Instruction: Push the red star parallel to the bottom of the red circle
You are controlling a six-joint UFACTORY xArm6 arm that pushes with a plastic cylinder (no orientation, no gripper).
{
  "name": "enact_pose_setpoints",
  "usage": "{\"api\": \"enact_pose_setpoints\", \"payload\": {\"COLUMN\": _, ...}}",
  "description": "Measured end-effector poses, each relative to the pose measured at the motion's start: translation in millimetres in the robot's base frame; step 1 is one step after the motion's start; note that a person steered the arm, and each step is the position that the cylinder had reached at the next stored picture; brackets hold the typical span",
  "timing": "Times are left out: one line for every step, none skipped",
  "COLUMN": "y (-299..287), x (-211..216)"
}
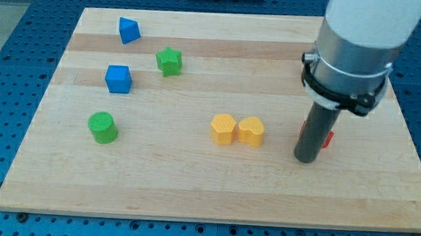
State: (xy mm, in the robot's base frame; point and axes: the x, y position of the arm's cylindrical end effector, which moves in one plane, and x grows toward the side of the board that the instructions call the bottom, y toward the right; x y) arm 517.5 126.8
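My tip point(306, 160) had no pincer at all, only a plain dark rod, and it rested on the wooden board point(192, 183) to the right of the yellow heart point(251, 131). Just behind the rod a red block point(328, 139) showed as a small sliver, its shape mostly hidden, farther right of that heart.

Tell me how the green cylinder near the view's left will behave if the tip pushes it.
The green cylinder stands on its flat end, so it probably slides rather than rolls. It looks squat, so tipping seems unlikely. The wooden board looks smooth; an off-centre push may spin it. My tip is far to its right.
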Motion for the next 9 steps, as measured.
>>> {"api": "enact_pose_setpoints", "payload": {"y": 0, "x": -28}}
{"api": "enact_pose_setpoints", "payload": {"y": 0, "x": -57}}
{"api": "enact_pose_setpoints", "payload": {"y": 0, "x": -56}}
{"api": "enact_pose_setpoints", "payload": {"y": 0, "x": -49}}
{"api": "enact_pose_setpoints", "payload": {"y": 0, "x": -26}}
{"api": "enact_pose_setpoints", "payload": {"y": 11, "x": 13}}
{"api": "enact_pose_setpoints", "payload": {"y": 36, "x": 23}}
{"api": "enact_pose_setpoints", "payload": {"y": 63, "x": 16}}
{"api": "enact_pose_setpoints", "payload": {"y": 69, "x": -13}}
